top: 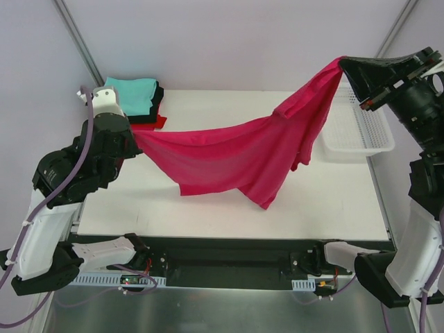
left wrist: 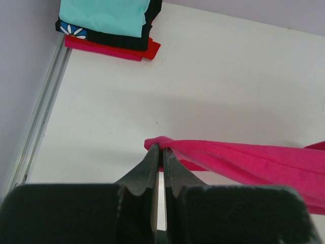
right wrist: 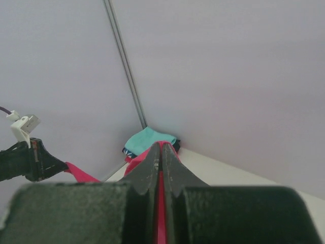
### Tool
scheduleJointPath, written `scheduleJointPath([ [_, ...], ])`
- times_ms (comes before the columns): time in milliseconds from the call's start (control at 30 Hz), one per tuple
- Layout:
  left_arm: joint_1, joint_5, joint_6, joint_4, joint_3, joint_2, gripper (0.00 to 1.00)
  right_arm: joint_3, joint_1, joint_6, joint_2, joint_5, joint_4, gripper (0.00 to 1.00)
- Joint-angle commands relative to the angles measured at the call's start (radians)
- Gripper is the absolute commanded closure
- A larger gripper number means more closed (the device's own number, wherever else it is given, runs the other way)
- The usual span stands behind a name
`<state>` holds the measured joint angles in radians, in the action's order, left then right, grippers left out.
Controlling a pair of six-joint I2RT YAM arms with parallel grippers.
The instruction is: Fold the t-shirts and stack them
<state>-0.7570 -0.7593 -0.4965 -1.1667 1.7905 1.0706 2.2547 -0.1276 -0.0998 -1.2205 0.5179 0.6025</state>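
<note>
Top external: L gripper (top: 133, 137) & R gripper (top: 343, 64) both clamped on pink tee (top: 236, 149), stretched mid-air over table (top: 347, 201), R end higher. Step looks like spreading pre-fold. Next likely needs lowering it flat; folded stack (top: 135, 97) far left.

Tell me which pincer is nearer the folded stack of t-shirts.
Left. The left pincer grips the pink t-shirt just in front of the stack; the right pincer holds its other end up across the table, by the white basket.

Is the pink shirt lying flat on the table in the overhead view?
No, the pink shirt hangs stretched between the left gripper and the raised right gripper, both shut on it.
</note>
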Motion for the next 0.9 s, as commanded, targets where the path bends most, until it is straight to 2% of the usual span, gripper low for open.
scheduleJointPath([
  [0, 0.013, -0.020, 0.056, 0.038, 0.066, -0.031, 1.00, -0.059, 0.008, 0.063, 0.064, -0.111, -0.236, 0.99],
  [133, 0.012, -0.043, 0.061, 0.033, 0.087, -0.076, 1.00, -0.038, 0.008, 0.054, 0.076, -0.125, -0.233, 0.99],
  [367, 0.012, -0.029, 0.078, 0.007, 0.173, -0.106, 1.00, -0.032, 0.009, -0.109, 0.067, 0.019, -0.204, 0.99],
  [467, 0.012, -0.046, 0.120, 0.001, 0.208, -0.107, 1.00, 0.084, 0.009, -0.075, 0.009, 0.060, -0.110, 0.99],
  [533, 0.012, -0.066, 0.137, -0.010, 0.243, -0.101, 1.00, 0.103, 0.017, -0.067, -0.008, 0.085, -0.069, 0.99],
  [700, 0.013, -0.084, 0.176, -0.010, 0.270, -0.081, 1.00, 0.011, 0.025, -0.058, -0.007, 0.103, 0.002, 0.99],
  [867, 0.012, -0.117, 0.219, 0.018, 0.271, -0.057, 1.00, 0.022, 0.031, -0.037, -0.033, 0.105, 0.054, 0.99],
])
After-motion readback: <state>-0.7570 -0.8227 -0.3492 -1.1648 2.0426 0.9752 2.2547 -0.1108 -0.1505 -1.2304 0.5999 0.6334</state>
